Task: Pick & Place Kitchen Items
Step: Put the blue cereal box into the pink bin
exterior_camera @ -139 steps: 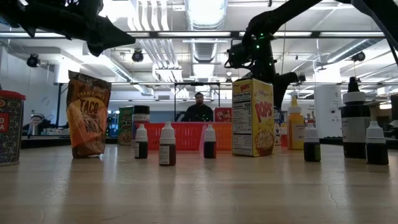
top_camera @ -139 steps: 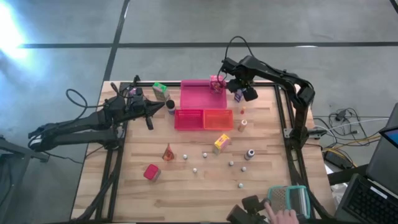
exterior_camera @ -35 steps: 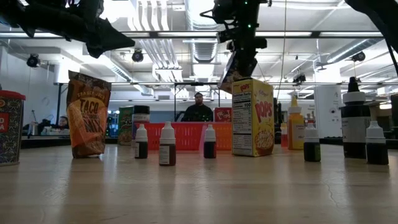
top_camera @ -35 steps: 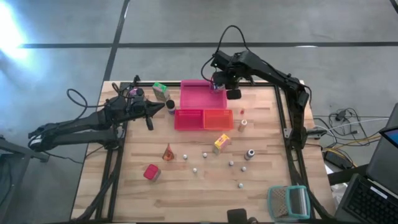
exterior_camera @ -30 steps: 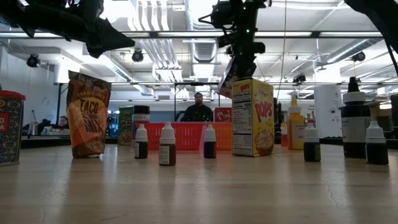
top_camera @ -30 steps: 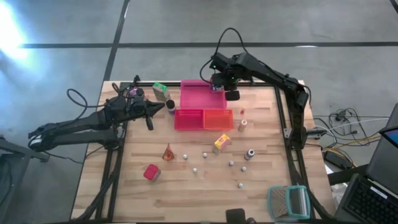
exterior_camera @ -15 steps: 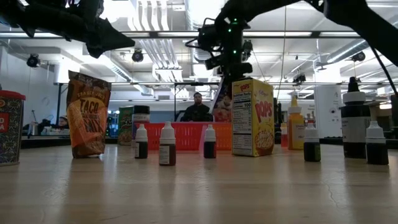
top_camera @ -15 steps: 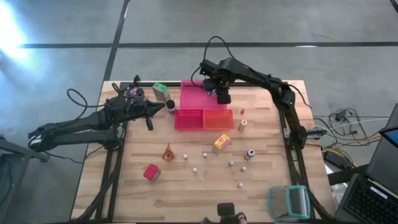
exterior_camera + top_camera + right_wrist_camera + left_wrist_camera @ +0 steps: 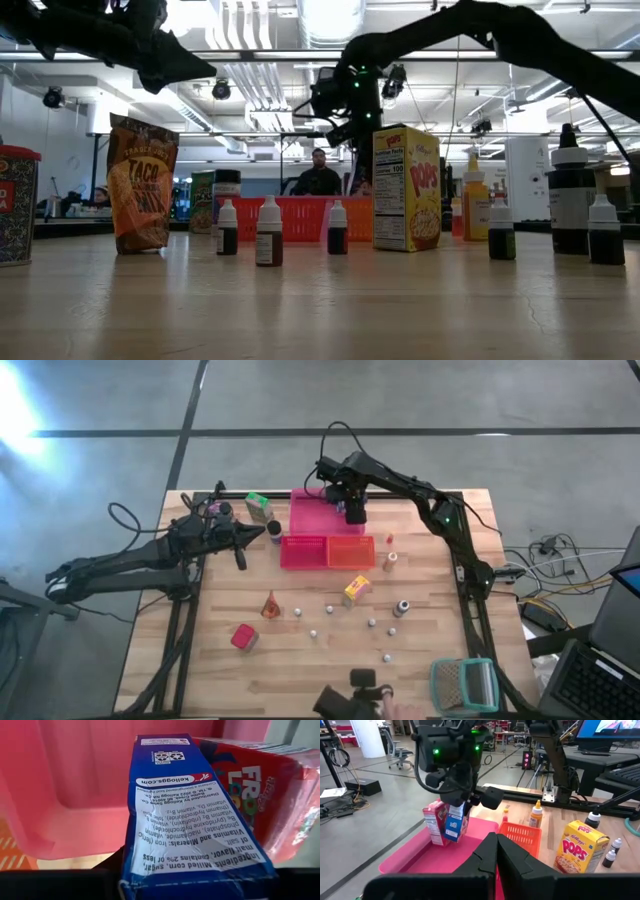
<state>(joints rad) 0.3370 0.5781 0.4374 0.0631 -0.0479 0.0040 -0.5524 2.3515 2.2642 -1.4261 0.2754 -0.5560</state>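
Observation:
My right gripper (image 9: 352, 510) stands over the pink tray (image 9: 308, 518) at the table's far side, shut on a small blue carton (image 9: 454, 822). The blue carton stands against a pink-red carton (image 9: 434, 822) that rests on its base on the tray floor; both also show in the right wrist view, the blue carton (image 9: 185, 820) and the pink-red one (image 9: 260, 790). My left gripper (image 9: 496, 851) is shut and empty, above the table left of the trays (image 9: 252, 534). My right gripper pinches the blue carton's upper end (image 9: 456, 809) between its two fingers, coming from above and pointing down. The carton hangs a little tilted, its lower end (image 9: 451, 839) at the tray floor; whether it touches the floor, I cannot tell.
A red basket (image 9: 303, 550) and an orange basket (image 9: 350, 550) stand near the pink tray. A green carton (image 9: 258, 502), a yellow carton (image 9: 356, 589), a red box (image 9: 243, 637), an orange bag (image 9: 270, 605) and small bottles are spread about. A teal mesh thing (image 9: 465, 682) and a person's hand (image 9: 385, 702) are at the near edge.
My right gripper has carried the blue carton toward the table's left, from the pink tray's right edge to over the tray, and down beside the pink-red carton. A person's hand is again at the table's near edge.

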